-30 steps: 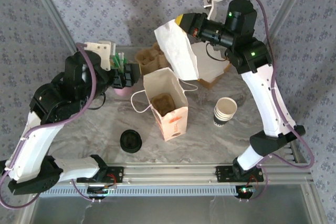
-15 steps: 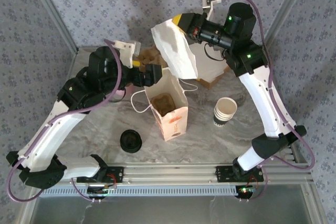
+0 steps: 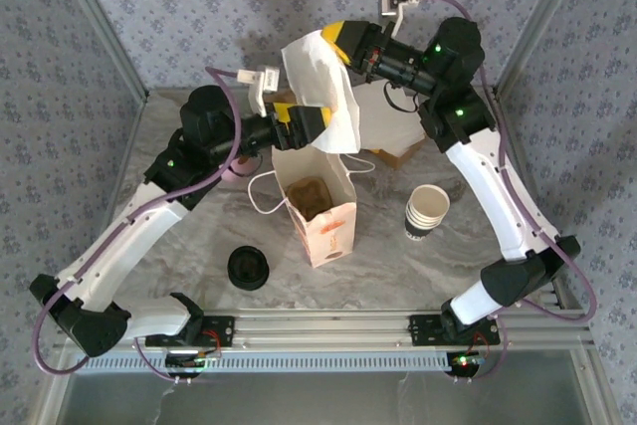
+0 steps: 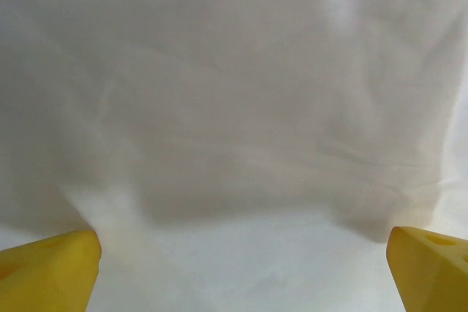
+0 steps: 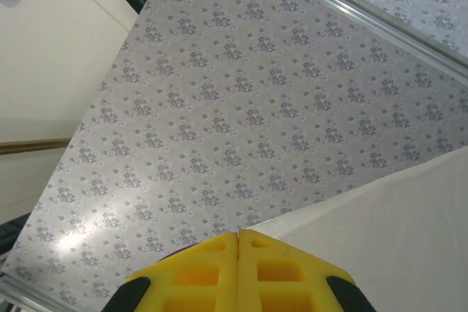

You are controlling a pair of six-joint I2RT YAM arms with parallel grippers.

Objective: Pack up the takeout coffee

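Right gripper (image 3: 334, 42) pinched shut on top edge of white paper bag (image 3: 323, 87), holding it aloft over far centre of table (image 3: 189, 236). Left gripper (image 3: 311, 126) spread wide at the bag's lower part; I cannot tell whether it touches. Printed carry bag (image 3: 323, 221) stands open just below, at centre. Stack of lidless cups (image 3: 428, 208) to its right, black lids (image 3: 248, 268) near left. Takeout coffee: I cannot tell where it sits.

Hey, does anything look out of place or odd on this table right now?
Yes: a white paper bag hangs in mid-air, pinched by the shut right claw, slanted above the open handled bag standing below. The open left claw is at its lower edge.
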